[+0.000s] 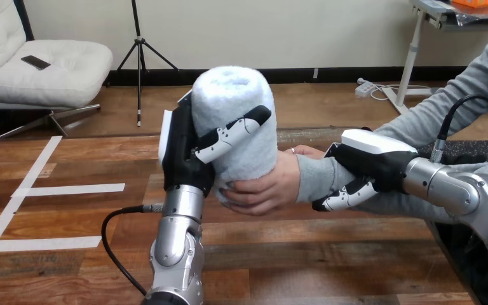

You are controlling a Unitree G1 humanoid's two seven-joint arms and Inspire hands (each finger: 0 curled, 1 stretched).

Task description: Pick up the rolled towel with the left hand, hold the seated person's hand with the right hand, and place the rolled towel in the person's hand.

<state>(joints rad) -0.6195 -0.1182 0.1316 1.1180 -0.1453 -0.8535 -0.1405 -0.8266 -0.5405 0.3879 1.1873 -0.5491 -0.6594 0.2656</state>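
Note:
A rolled light-blue towel (235, 117) stands upright above the middle of the table. My left hand (184, 149) is shut on it, with the thumb across its front and the palm at its left side. The person's hand (264, 184) comes in from the right and curls round the towel's lower end. My right hand (368, 166) is shut on the person's wrist, over the grey sleeve, with its fingers curled under the wrist.
The wooden table (70, 267) carries white tape strips (70, 189) at its left. A black cable (111, 241) loops beside my left forearm. The person's forearm and my right arm (464, 194) fill the right side.

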